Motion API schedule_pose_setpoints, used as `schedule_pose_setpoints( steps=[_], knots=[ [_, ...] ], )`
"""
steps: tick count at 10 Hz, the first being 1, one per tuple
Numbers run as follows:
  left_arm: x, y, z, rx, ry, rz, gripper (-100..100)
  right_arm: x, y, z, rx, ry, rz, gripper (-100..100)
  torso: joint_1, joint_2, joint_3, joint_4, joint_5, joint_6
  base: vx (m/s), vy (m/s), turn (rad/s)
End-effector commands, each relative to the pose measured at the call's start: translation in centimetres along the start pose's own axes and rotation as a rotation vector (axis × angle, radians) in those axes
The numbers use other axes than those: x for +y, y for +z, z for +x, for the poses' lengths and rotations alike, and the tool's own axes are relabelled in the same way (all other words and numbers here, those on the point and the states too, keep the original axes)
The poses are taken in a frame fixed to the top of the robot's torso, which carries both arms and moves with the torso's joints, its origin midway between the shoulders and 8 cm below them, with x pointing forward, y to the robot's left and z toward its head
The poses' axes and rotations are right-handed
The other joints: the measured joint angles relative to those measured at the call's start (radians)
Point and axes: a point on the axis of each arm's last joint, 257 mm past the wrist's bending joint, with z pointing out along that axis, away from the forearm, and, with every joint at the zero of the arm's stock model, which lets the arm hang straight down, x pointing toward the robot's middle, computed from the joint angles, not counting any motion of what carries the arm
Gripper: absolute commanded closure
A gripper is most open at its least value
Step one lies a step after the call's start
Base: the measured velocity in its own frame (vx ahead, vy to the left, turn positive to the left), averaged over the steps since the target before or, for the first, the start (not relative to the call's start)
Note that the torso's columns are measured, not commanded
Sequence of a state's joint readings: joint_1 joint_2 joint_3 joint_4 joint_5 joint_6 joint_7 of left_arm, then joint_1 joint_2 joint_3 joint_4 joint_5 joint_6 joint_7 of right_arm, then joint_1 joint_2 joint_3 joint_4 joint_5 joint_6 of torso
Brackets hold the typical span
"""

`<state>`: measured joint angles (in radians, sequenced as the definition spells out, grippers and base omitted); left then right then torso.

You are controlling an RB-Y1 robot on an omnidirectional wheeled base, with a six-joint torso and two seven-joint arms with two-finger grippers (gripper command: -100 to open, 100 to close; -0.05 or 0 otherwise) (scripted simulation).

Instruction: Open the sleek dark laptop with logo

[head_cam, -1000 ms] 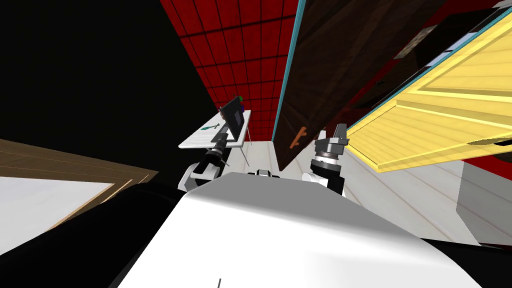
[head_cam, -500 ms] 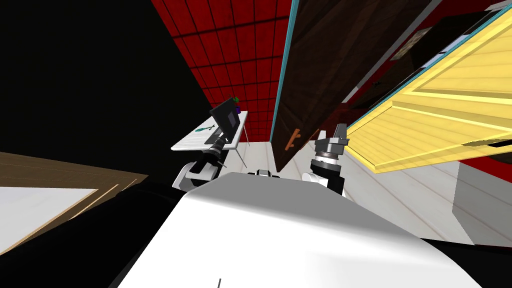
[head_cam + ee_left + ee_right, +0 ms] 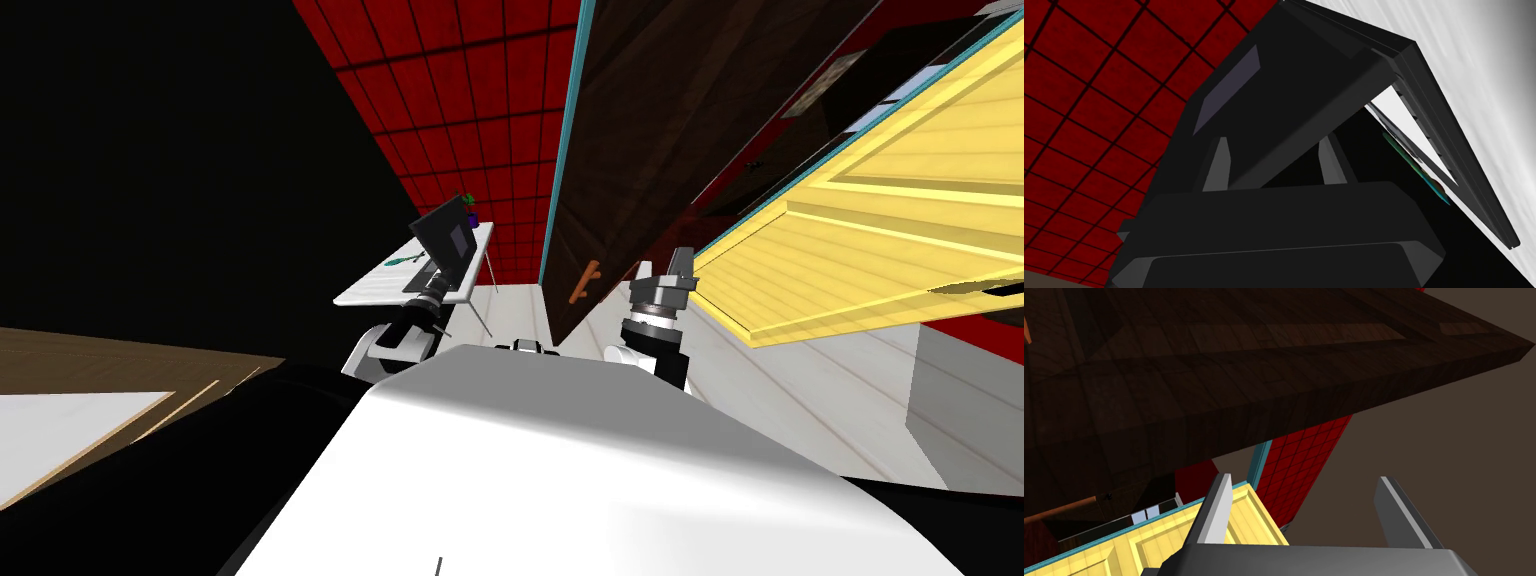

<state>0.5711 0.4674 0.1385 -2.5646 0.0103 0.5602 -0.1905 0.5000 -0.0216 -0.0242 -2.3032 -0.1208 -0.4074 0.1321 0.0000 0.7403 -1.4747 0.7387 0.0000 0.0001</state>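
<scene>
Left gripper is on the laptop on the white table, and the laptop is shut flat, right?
Not shut flat: the left wrist view shows the laptop with its lid raised well off its base. The rest holds: the left gripper is at the lid, and the laptop sits on the white table.

The laptop [image 3: 446, 238] sits on the table [image 3: 368, 291], left of the door [image 3: 640, 150].

A home, here a study corner of it. Red tiled wall [image 3: 470, 120], pale plank floor [image 3: 800, 390], dark wooden door [image 3: 660, 130] with a brown handle [image 3: 583, 282] in a teal frame [image 3: 562, 150], yellow panelled door [image 3: 900, 240] alongside. Small white table [image 3: 375, 290] near the wall, bearing an open laptop [image 3: 447, 240] and what may be a potted plant [image 3: 470, 210].
</scene>
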Motion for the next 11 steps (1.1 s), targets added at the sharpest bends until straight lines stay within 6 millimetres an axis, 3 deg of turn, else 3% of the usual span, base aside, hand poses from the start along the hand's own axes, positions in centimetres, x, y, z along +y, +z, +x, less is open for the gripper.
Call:
schedule_pose_setpoints(
  steps=[1,11],
  knots=[
    [-0.4,0.0,0.4,0.008,-0.078,0.006,100,0.0,0.0,0.0,0.000,0.000,0.000,0,0.004,0.001,0.001,0.000,0.005,0.000,0.008,0.058,0.026],
    [-2.0,0.3,2.8,0.053,-0.447,0.031,100,0.0,0.0,0.0,0.000,0.000,0.000,0,-0.002,-0.001,-0.001,0.000,-0.001,0.000,-0.005,0.044,0.016]
  ],
)
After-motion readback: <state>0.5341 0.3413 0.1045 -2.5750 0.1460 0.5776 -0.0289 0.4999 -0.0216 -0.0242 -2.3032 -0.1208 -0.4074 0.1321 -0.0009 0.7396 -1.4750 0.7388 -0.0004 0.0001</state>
